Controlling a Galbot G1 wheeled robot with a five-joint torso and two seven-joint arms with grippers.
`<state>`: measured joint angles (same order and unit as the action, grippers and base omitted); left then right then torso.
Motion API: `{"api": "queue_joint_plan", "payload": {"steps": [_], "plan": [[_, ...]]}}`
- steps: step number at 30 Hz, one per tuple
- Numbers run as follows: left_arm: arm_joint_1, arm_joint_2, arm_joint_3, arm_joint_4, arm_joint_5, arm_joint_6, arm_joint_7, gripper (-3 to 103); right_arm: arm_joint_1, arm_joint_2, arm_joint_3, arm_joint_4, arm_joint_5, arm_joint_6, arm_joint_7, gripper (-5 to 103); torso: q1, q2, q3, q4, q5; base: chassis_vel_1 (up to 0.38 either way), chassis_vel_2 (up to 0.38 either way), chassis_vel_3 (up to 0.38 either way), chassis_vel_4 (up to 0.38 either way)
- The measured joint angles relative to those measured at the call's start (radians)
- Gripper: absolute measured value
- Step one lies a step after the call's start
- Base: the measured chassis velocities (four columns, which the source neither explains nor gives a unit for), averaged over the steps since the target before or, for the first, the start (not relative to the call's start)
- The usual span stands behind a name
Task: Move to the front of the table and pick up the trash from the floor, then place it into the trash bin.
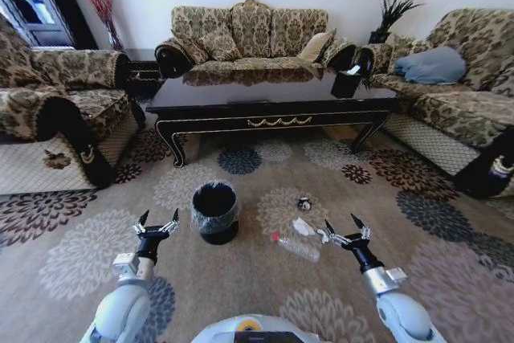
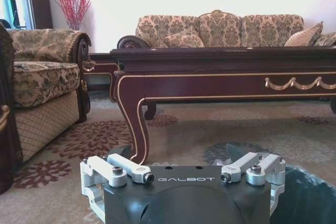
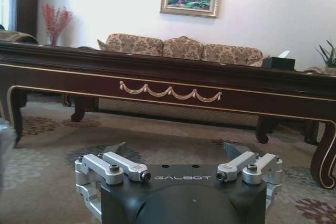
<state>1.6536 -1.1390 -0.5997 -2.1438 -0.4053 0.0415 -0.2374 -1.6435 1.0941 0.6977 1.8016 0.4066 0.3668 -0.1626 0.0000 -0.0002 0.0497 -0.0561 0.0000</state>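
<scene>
The plastic bottle [image 1: 298,247] lies on the carpet just beside the right gripper [image 1: 346,234], near the trash bin [image 1: 215,211]. Both grippers are wide open, empty. It looks light and slippery; better to pinch its middle

Both arms reach forward, low and level; the left gripper [image 1: 159,222] and right gripper [image 1: 346,226] hang with fingers spread, apparently holding nothing.

The trash bin [image 2: 310,198] is cut off by the left wrist view's edge.
</scene>
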Motion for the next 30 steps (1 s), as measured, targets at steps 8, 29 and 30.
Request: {"api": "queue_joint_plan", "payload": {"steps": [8, 29, 30], "plan": [[-0.056, 0.062, 0.035, -0.032, -0.045, 0.109, -0.052, 100, -0.007, 0.010, 0.004, -0.004, 0.002, 0.027, 0.003, 100, 0.000, 0.000, 0.000, 0.0000, -0.0002, -0.079, 0.078, 0.087, -0.082], [-0.340, 0.317, 0.153, 0.039, -0.597, 0.588, -0.301, 100, 0.001, 0.015, -0.002, -0.033, -0.018, 0.038, 0.001, 100, 0.000, 0.000, 0.000, -0.0001, -0.0001, 0.000, 0.000, 0.000, 0.000], [-0.363, 0.318, 0.163, 0.056, -0.599, 0.586, -0.295, 100, 0.003, 0.015, -0.005, -0.034, -0.018, 0.037, 0.001, 100, 0.000, 0.000, 0.000, -0.0002, -0.0002, 0.000, 0.000, 0.000, 0.000]]}}
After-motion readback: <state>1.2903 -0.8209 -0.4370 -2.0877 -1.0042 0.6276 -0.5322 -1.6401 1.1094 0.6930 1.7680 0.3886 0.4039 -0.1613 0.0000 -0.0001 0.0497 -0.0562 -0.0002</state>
